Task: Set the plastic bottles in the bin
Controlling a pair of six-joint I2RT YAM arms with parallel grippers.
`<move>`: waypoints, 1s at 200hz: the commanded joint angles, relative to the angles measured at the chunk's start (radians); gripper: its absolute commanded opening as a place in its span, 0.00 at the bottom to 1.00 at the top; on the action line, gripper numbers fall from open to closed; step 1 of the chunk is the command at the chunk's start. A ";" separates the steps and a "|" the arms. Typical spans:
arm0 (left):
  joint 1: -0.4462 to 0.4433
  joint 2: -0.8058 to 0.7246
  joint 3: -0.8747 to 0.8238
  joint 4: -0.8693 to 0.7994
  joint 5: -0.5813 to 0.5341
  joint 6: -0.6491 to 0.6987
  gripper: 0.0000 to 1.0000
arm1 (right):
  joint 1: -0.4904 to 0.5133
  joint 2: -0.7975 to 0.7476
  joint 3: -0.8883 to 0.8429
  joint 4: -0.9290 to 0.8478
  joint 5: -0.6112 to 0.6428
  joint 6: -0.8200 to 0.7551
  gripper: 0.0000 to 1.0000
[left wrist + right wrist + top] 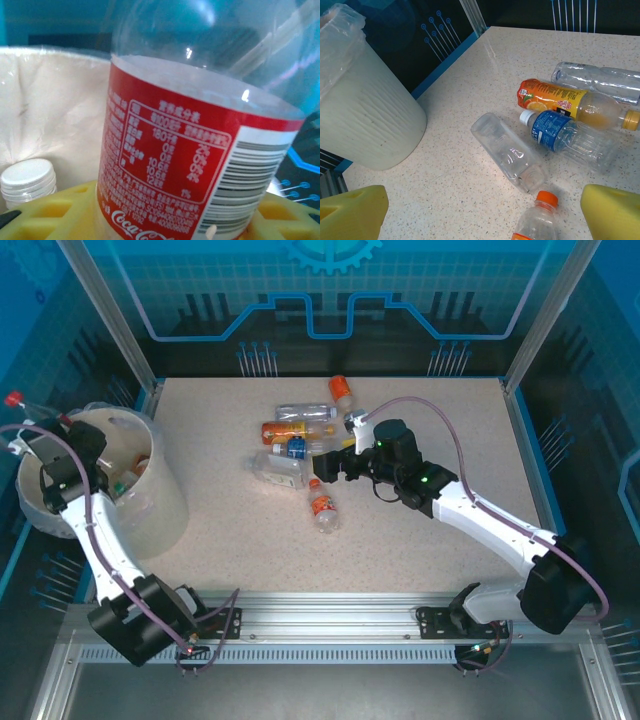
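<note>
Currently grips a cola bottle (170, 150) in the left claw (165, 222): yellow fingers (45, 212) clenched on its lower part, red label and barcode turned toward the wrist camera. Holds it in the air above the bin (165, 505), red cap aimed out past the rim on the left. Bin at the left edge of the bench (250, 550), cream, lined with a clear bag (340, 30); inside it a white-capped bottle (27, 180) and a few more, hard to tell apart from above.

Right claw (328, 466) spread wide, grasping nothing, poised over the middle of the bench and facing a loose cluster of bottles lying on their sides. Nearest, a clear square-sided bottle (505, 150). Just beside it a blue-label bottle (552, 131) with a white cap, right against a juice bottle (555, 100) with an orange label and yellow cap. Behind those, a plain clear bottle (600, 80). On the near side of the cluster, an orange-capped bottle (540, 215), cap end lying between the spread fingers in the wrist view. Just beyond the cluster toward the back of the bench, a small orange bottle (342, 390).
</note>
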 commanded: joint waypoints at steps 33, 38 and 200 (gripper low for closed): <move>-0.030 -0.173 -0.023 -0.065 -0.049 -0.319 0.54 | 0.008 0.031 0.047 0.021 -0.036 0.001 1.00; -0.034 -0.176 -0.027 -0.073 -0.052 -0.337 0.54 | 0.009 0.034 0.050 0.021 -0.039 0.003 1.00; -0.149 -0.101 0.042 -0.204 0.081 -0.449 0.88 | 0.008 0.036 0.000 0.009 0.034 0.027 1.00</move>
